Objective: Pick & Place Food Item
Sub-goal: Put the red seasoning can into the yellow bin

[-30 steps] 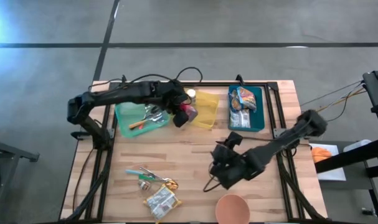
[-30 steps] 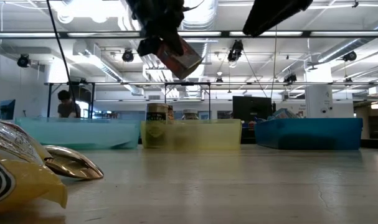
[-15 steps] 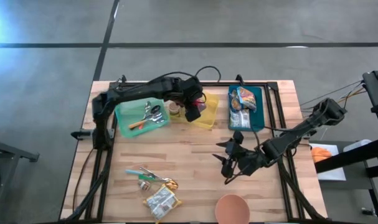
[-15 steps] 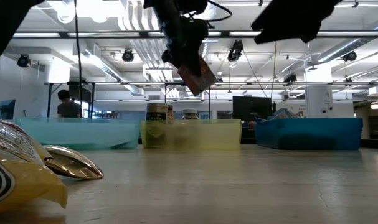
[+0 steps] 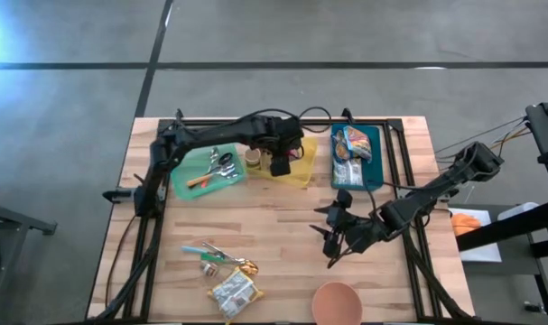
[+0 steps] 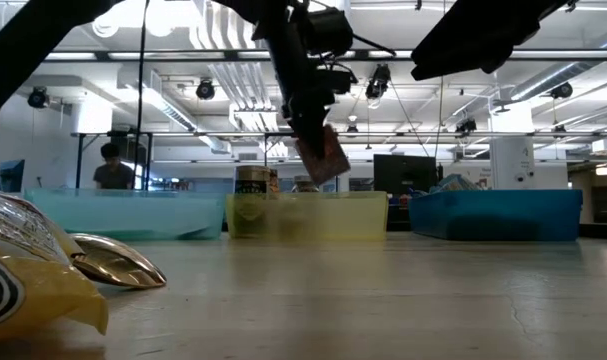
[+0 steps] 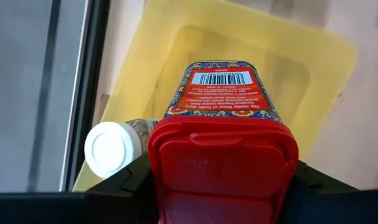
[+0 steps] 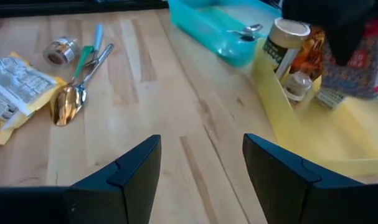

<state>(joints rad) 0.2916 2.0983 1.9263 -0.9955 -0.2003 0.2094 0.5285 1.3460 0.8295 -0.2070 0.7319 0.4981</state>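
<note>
i see my left gripper (image 5: pixel 281 164) clamped on the red-lidded patterned tin (image 7: pixel 221 124), now over the glossy yellow bin (image 7: pixel 313 68), further along than before. my right gripper (image 8: pixel 201 165) has its jaws apart above the wooden table (image 5: pixel 274 226).

Counter (image 5: pixel 283 235): pale wood planks, visible grain, matt. Yellow bin (image 7: pixel 313 68): translucent plastic, smooth, slight sheen. Spice container (image 7: pixel 223 124): glossy red plastic cap, printed paper-like label with barcode. Small bottle (image 7: pixel 111 149): smooth white plastic cap. Spoon (image 8: pixel 67 102): polished gold-toned metal, mirror-bright. Snack packet (image 8: pixel 14 87): crinkled glossy film. Teal bin (image 8: pixel 220 31): translucent plastic.
</note>
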